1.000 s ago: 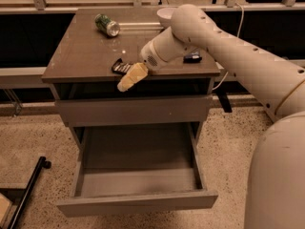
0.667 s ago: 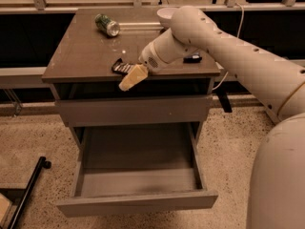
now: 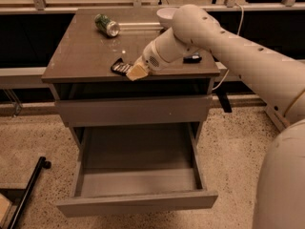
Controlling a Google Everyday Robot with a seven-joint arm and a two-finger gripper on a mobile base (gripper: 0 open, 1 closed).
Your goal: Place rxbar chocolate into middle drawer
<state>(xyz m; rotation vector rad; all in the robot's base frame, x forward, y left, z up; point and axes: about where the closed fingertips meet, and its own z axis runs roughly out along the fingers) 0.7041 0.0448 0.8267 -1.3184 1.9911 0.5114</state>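
The gripper (image 3: 136,72) sits low over the front edge of the cabinet top (image 3: 81,56), centre-left of the frame. Its pale tip is at the right end of the rxbar chocolate (image 3: 121,67); whether it is released, clenched or already grasping the bar cannot be told from here. The bar lies flat on the top, just beside the front lip, and that is the main hazard. A thin, flat wrapper gives little to bite on, so a shallow or off-centre close would likely skid it forward. It could then go over the edge, and it might land on the floor (image 3: 38,137) rather than in the box below. A grip at one crimped end could also let the bar swing and slip out during the carry. Behind the wrist, the arm (image 3: 224,46) passes close to a small dark packet (image 3: 192,58), which a sideways sweep could knock. The green can (image 3: 106,25), lying on its side at upper left, would roll if bumped. The middle drawer (image 3: 138,202) stands pulled out at the bottom of the frame, below the shut upper drawer front (image 3: 133,109). The descent must therefore clear that front and the lip above it.
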